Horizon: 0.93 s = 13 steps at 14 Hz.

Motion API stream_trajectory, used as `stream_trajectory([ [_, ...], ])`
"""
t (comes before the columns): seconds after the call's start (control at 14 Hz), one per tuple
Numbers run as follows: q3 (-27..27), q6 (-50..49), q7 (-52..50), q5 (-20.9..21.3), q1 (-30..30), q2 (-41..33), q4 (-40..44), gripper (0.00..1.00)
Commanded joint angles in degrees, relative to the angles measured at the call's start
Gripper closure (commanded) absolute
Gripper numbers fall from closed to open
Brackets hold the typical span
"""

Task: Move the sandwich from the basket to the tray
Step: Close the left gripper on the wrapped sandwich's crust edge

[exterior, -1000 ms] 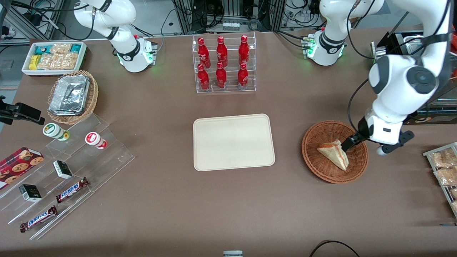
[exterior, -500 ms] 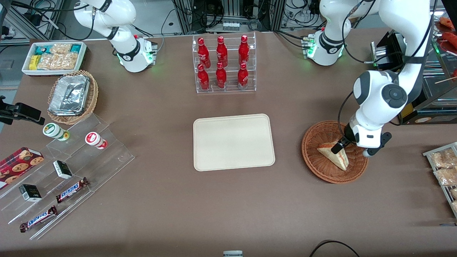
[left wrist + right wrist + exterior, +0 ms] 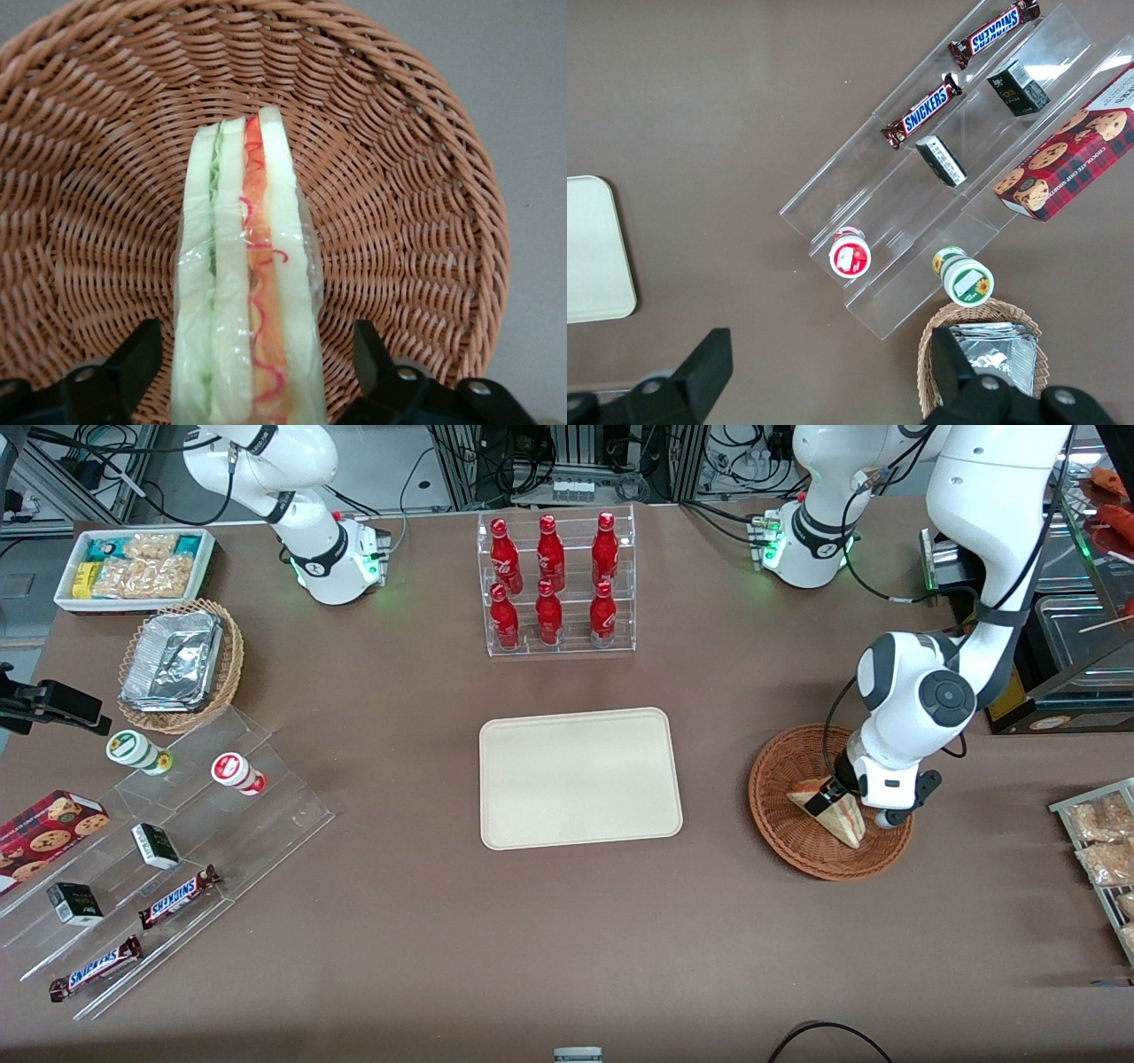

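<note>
The sandwich (image 3: pixel 846 825), a wrapped white wedge with red-orange and green filling, lies in the reddish-brown wicker basket (image 3: pixel 780 841) toward the working arm's end of the table. My left gripper (image 3: pixel 828 795) is down inside the basket, open, with one finger on each side of the sandwich's wider end. In the left wrist view the sandwich (image 3: pixel 248 266) stands on edge between the black fingers (image 3: pixel 137 350), with a small gap on both sides, and the basket (image 3: pixel 399 177) weave surrounds it. The cream tray (image 3: pixel 580 778) lies flat beside the basket at the table's middle.
A clear rack of red bottles (image 3: pixel 555 584) stands farther from the front camera than the tray. Snack packets (image 3: pixel 1103 841) lie at the working arm's table edge. An acrylic stand with candy bars (image 3: pixel 159 850) and a tan basket of foil containers (image 3: pixel 182 664) sit toward the parked arm's end.
The left gripper has moved almost straight down over the sandwich, and now straddles it. The sandwich and basket have not moved.
</note>
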Motion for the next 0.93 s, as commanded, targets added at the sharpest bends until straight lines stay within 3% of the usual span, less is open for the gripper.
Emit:
stream_trajectory([
  [0.0,0.4,0.0,-0.7,1.7,-0.5,-0.3,0.7,1.00],
  [0.21,0.5,-4.0,-0.8,3.7,-0.4,-3.0,1.6,1.00],
  [0.36,0.3,-12.8,-0.9,6.6,-0.5,-5.1,5.6,1.00],
  [0.5,-0.5,-21.0,-0.4,6.6,-0.6,-6.8,10.5,1.00],
  [0.86,-9.0,-37.1,-0.6,5.9,-0.9,-6.3,27.8,1.00],
])
